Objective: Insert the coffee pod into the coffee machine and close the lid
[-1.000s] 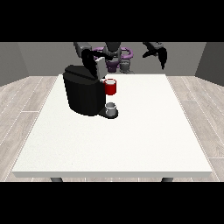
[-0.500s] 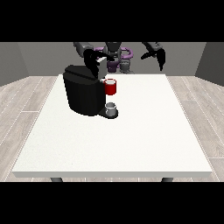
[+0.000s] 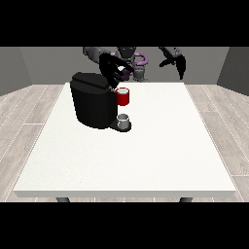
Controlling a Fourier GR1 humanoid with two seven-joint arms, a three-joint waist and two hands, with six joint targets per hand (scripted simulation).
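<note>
The black coffee machine (image 3: 92, 99) stands on the white table (image 3: 146, 151), left of the middle. A red thing at the machine (image 3: 123, 97) sits at its front, and a small grey thing (image 3: 124, 120) rests on the base just below it. The hand at the view's left (image 3: 112, 70) hovers above the machine's top right corner, its fingers spread and pointing down towards the red thing, holding nothing that I can see. The hand at the view's right (image 3: 174, 61) hangs raised over the table's far edge, fingers relaxed and empty.
The robot's torso (image 3: 130, 61) stands behind the table's far edge. Grey walls and a wood-look floor surround the table.
The hand at the view's left has come down and towards the view's right, from behind the machine to above its top corner. The other hand has barely shifted.
</note>
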